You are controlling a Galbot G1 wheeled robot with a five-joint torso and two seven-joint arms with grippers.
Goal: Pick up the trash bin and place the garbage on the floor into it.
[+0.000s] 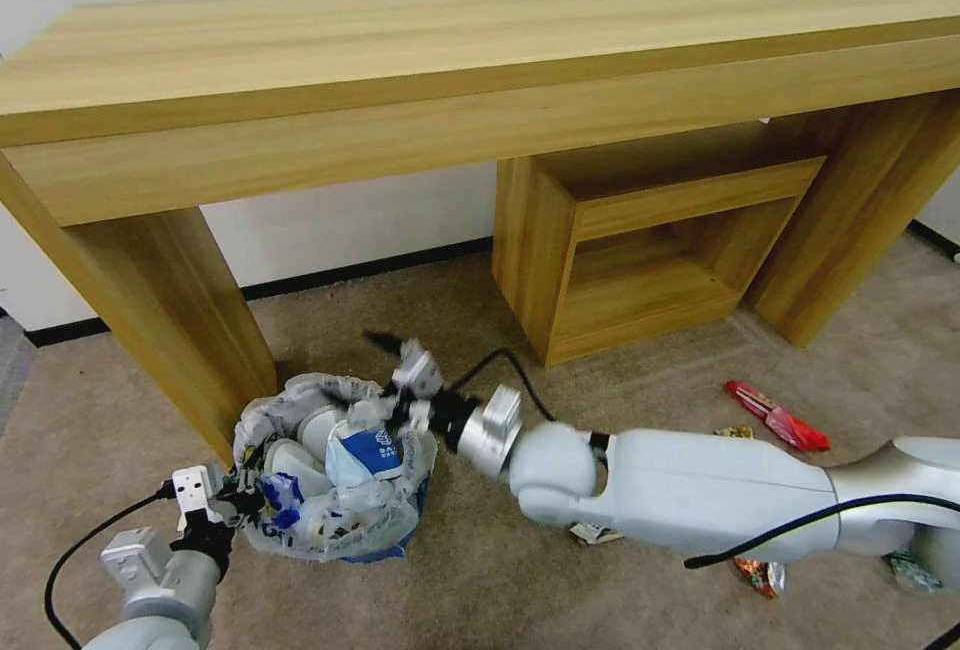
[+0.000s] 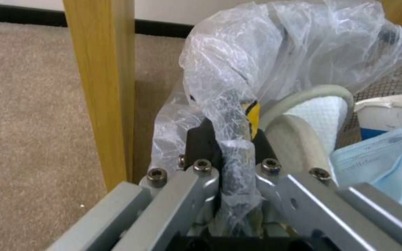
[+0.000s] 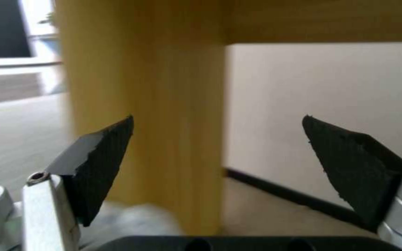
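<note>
The trash bin (image 1: 335, 475) is small and round, with a crinkly see-through plastic bag (image 2: 275, 59) puffed over its rim. It sits on the soft beige floor (image 1: 480, 580), right beside the wide wooden table leg (image 1: 175, 330) at its 10 o'clock. It is packed full: a white slipper (image 2: 303, 122) with a bumpy cloth inside, a blue-and-white cup (image 1: 372, 450) and a light blue mask (image 2: 378, 157).

The left gripper (image 1: 222, 510) is clamped tight on the bin's rim and bag at the bin's 8 o'clock edge. The right gripper (image 1: 400, 380) hangs over the bin's 1 o'clock side, its black pointed fingers (image 3: 98, 164) spread wide with nothing between them.

A shiny red wrapper (image 1: 778, 415) lies flat on open carpet at 3 o'clock of the bin, well apart. More small wrappers (image 1: 758, 575) lie under the right arm.
</note>
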